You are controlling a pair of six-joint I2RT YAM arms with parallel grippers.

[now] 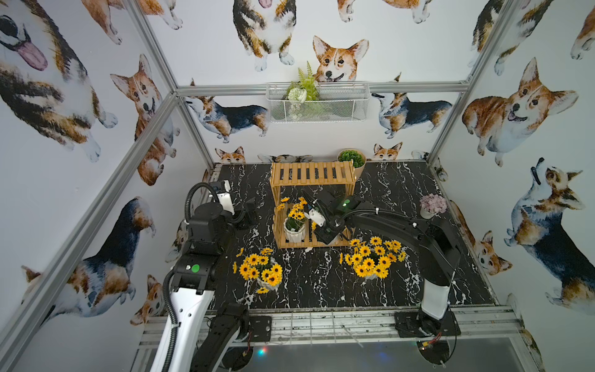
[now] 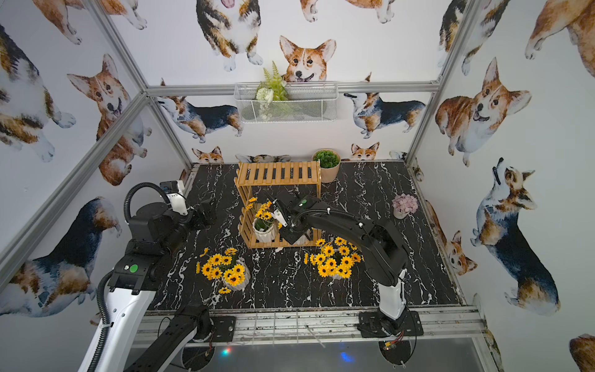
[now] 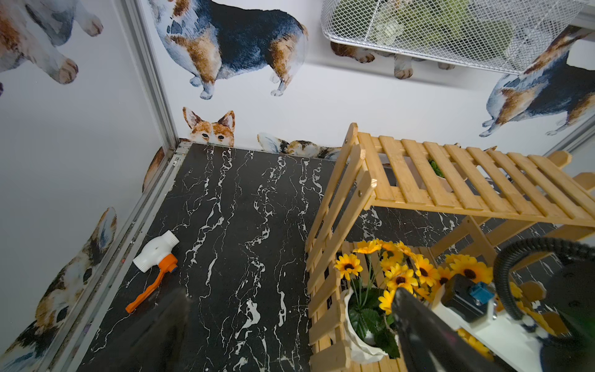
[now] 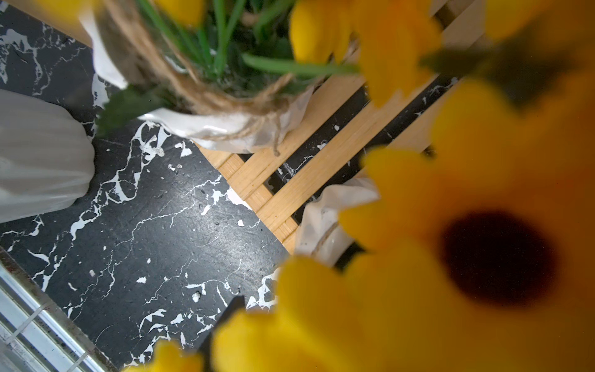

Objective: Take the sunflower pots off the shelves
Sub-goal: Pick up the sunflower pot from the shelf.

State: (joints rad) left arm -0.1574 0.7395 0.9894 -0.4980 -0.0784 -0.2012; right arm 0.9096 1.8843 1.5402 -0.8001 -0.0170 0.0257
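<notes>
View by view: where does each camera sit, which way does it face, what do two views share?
Top views: high in front, looking down over the table toward the back wall; left arm, right arm show.
Left wrist: left of the shelves, facing them; open left gripper shows.
Right wrist: low among sunflowers, looking down at the lower shelf; one fingertip shows.
Shared: top and left wrist views show the lower shelf's left sunflower pot.

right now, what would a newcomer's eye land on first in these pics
The corgi wallpaper covering every wall grabs attention first. Then the yellow blooms: the left sunflower pot and right sunflower pot stand on the black marble table in front of the wooden shelves. A third sunflower pot sits on the lower tier, where the right arm reaches in.
</notes>
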